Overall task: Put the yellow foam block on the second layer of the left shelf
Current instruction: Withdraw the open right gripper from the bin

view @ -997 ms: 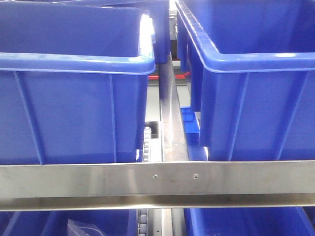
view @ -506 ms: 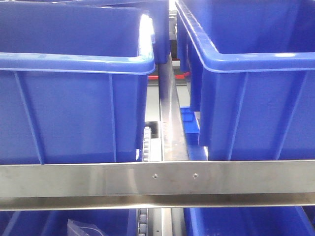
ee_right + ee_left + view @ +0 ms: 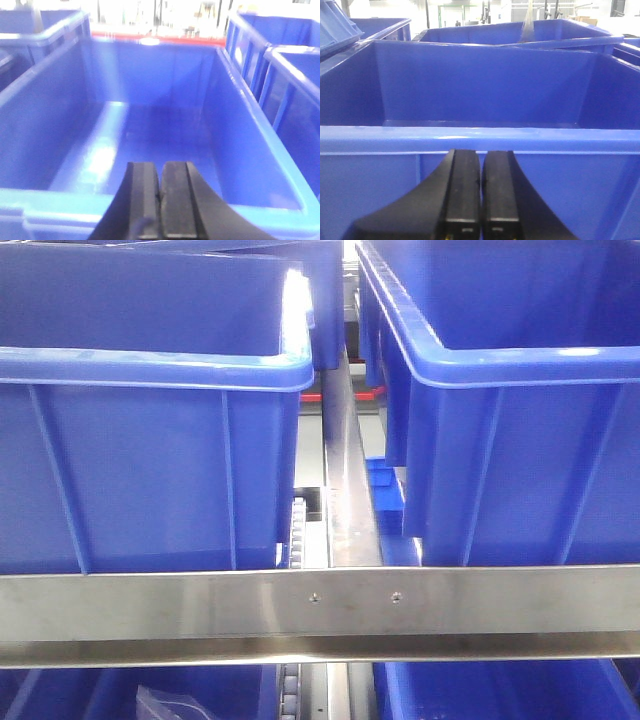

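Blue bins (image 3: 150, 440) fill the shelf; left claw (image 3: 481, 192) slightly open and right claw (image 3: 160, 200) nearly closed, empty, yellow block unseen.

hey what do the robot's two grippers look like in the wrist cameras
Both look alike. The left gripper has two flat matte black rectangular jaws on curved black arms that flare outward below. The right gripper has the same build. No cables show, but small pale and yellow markings show low on the left gripper.
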Motion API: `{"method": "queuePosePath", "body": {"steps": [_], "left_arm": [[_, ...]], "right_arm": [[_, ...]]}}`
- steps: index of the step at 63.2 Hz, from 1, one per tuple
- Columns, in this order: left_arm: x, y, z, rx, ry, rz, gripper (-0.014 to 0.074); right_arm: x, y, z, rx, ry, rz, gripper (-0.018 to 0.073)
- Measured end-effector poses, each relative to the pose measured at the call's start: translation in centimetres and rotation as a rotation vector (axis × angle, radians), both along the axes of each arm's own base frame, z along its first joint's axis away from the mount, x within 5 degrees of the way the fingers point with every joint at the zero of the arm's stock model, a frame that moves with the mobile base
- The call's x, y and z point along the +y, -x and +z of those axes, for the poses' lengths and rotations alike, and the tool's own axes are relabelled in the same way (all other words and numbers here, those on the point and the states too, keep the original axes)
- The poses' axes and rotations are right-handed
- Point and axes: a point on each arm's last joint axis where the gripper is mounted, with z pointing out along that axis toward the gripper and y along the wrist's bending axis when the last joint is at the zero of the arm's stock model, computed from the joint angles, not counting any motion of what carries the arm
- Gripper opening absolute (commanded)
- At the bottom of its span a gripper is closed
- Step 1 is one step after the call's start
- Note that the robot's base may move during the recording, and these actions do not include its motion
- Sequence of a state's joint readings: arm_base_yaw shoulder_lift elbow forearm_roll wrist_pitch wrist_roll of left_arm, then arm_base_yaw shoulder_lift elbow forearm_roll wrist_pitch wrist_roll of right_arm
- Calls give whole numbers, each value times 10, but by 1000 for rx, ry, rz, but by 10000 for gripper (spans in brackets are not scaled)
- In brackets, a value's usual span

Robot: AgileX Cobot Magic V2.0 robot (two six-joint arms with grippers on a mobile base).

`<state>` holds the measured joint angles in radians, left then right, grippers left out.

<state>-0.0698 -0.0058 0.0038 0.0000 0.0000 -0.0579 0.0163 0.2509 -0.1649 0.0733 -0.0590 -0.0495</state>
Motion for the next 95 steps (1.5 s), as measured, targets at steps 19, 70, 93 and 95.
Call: {"method": "queuePosePath", "body": {"steps": [19, 70, 93, 95], "left_arm": [[0, 0, 0, 0, 0, 0, 124], [0, 0, 0, 0, 0, 0, 124], [0, 0, 0, 0, 0, 0, 124], [0, 0, 0, 0, 0, 0, 124]], "right_arm": [[0, 3, -5, -9, -1, 0, 27], [0, 21, -55, 14, 33, 4, 27], [0, 21, -55, 13, 33, 3, 27], [0, 21, -55, 13, 33, 3, 27]]}}
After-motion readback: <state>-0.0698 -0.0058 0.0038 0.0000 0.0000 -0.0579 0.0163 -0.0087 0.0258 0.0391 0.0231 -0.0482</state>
